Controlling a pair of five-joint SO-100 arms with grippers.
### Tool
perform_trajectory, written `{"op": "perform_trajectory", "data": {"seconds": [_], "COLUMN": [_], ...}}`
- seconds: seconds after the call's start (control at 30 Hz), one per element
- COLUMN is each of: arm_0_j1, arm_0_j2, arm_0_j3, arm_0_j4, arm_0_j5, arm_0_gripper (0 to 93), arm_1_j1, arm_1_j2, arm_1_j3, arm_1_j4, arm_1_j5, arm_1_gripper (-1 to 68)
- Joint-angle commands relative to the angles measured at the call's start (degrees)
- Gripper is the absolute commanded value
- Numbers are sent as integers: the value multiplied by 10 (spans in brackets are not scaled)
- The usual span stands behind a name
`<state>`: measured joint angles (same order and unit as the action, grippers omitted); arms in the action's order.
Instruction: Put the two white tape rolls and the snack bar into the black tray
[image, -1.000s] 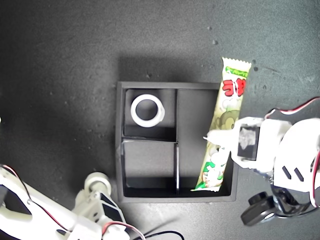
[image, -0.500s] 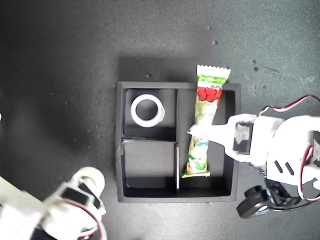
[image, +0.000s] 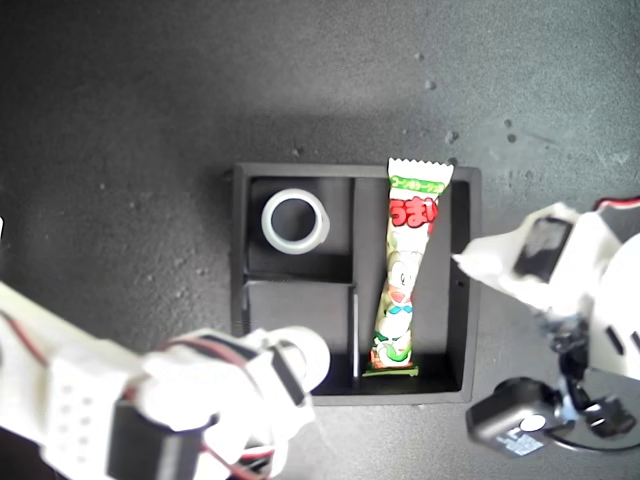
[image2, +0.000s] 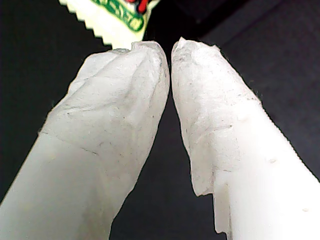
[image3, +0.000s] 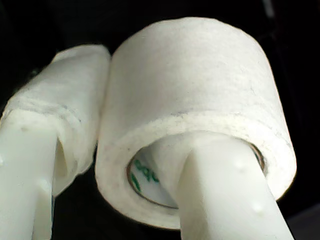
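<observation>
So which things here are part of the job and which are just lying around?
Job:
snack bar
wide tape roll
thick tape roll, clamped by my second gripper
black tray
my first gripper

Lying about:
nothing else in view

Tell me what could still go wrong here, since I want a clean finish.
The snack bar lies in the black tray's long compartment, but its top end overhangs the wall and could catch. My second tool holds the thicker tape roll with one finger through its core; it could hang up on release.
</observation>
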<state>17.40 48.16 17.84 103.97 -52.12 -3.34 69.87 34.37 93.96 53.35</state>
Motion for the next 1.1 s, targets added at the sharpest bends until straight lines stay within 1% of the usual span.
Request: {"op": "perform_trajectory", "data": {"seconds": [0.0,0.17,0.23,0.27,0.37,0.57,0.73,0.8,0.83,0.97,1.07], "arm_0_j1": [-4,-6,0,5,17,17,17,18,17,-16,-60], "arm_0_j2": [-26,-46,-53,-54,-44,32,77,88,107,284,471], "arm_0_j3": [-36,-35,-47,-54,-57,-23,32,49,72,239,383], "arm_0_j4": [10,11,11,11,11,11,11,11,11,11,4], "arm_0_j5": [-11,-22,-24,-22,-24,-22,-25,-27,-31,-53,-61], "arm_0_gripper": [1,7,98,122,155,165,172,163,142,5,1], "arm_1_j1": [-10,-26,-26,-24,-10,26,31,27,25,26,26], "arm_1_j2": [12,15,15,15,15,16,16,18,24,119,211], "arm_1_j3": [-149,-238,-239,-234,-223,-226,-241,-240,-234,-137,-52], "arm_1_j4": [82,92,92,92,92,92,92,93,93,93,92], "arm_1_j5": [126,171,185,192,214,232,234,234,234,242,253], "arm_1_gripper": [-5,-6,-6,-6,-6,-6,-7,-7,-7,-7,-7]}}
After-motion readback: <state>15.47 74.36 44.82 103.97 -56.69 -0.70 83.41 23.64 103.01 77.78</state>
